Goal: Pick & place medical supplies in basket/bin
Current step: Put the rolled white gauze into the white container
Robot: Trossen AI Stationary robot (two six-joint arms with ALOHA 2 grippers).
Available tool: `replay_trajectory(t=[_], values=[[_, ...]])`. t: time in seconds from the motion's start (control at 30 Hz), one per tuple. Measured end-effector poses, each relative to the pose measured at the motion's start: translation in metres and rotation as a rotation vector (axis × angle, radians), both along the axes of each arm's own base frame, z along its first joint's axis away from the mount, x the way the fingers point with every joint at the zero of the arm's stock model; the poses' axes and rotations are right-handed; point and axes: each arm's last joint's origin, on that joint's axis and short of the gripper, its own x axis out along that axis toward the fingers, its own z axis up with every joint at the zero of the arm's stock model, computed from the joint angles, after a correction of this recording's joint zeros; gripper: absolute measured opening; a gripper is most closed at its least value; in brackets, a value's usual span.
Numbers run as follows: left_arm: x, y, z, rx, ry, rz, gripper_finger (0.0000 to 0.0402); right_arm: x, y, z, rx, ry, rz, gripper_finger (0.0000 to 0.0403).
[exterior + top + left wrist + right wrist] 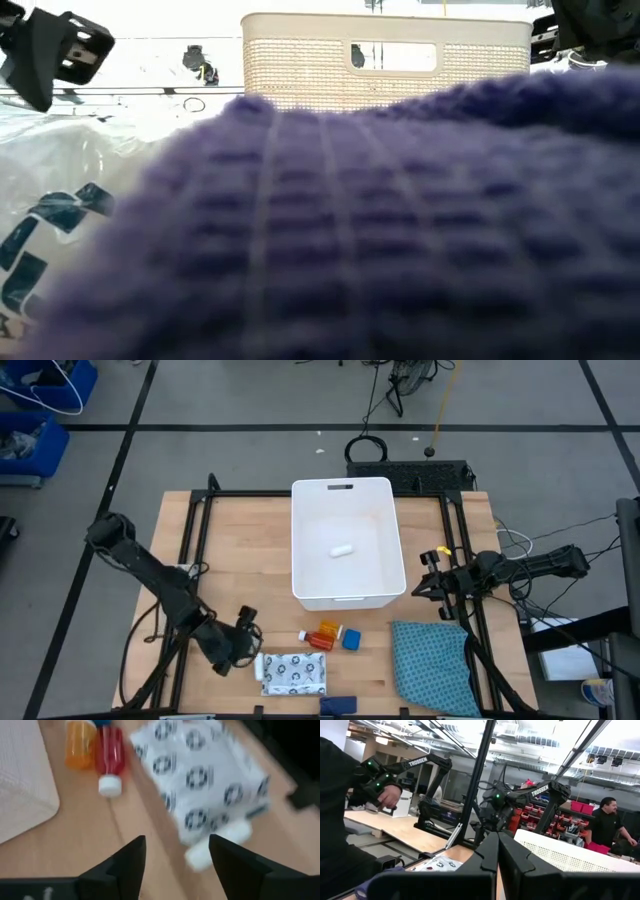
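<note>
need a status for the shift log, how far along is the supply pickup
Done: one small white roll lies in the bin. In hand: nothing; the left gripper hovers open near the patterned packet. Left: packet, orange bottles, blue cube, dark blue bar.

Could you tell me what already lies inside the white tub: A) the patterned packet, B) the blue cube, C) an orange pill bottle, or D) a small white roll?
D: a small white roll lies alone on the floor of the tub; the other supplies are on the table outside it.
</note>
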Motion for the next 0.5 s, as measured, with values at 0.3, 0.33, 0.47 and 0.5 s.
replay_trajectory(t=[0.3,0.33,0.47,0.5], values=[[-0.002,-0.020,-0.020,0.210,-0.039,-0.263,0.0241,0.000,0.000,0.000,0.018,0.010,0.002,0.0000],[-0.002,-0.023,-0.024,0.224,-0.039,-0.290,0.0241,0.000,0.000,0.000,0.018,0.010,0.002,0.0000],[-0.001,-0.035,-0.037,0.269,-0.048,-0.379,0.0241,0.000,0.000,0.000,0.007,0.007,-0.003,0.0000],[0.000,-0.038,-0.039,0.277,-0.059,-0.400,0.0241,0.000,0.000,0.000,0.006,0.007,-0.003,0.0000]])
